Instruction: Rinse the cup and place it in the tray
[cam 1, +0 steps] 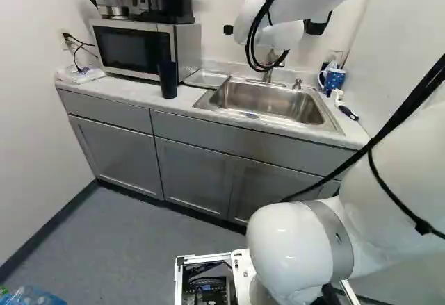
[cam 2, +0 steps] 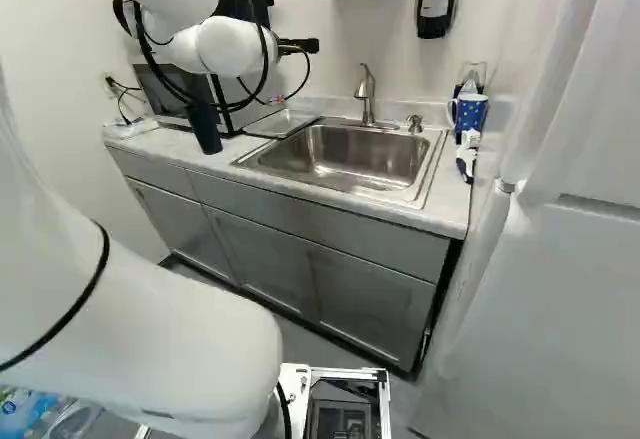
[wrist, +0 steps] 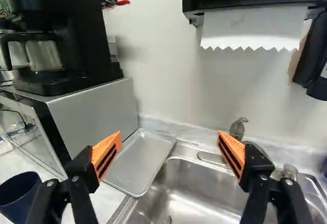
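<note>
While left base view shows blue mug [cam 1: 334,79] | wrist view: paper towel [wrist: 253,27]

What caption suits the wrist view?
Open black tool with orange pads, rectangular silver metal tray beside the steel sink, and dark blue cylindrical cup.

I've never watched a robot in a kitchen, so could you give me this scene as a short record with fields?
Gripper: black, with two orange-padded fingers; open, holding nothing
Cup: tall dark-blue cylinder, upright on the pale counter, outside the tray
Tray: shallow, silver, metal, between the silver-and-black boxy microwave and the sink
Sink: rectangular, stainless steel
Faucet: curved, metal, behind the basin
Mug: blue, white-spotted, at the right of the right base view
</note>
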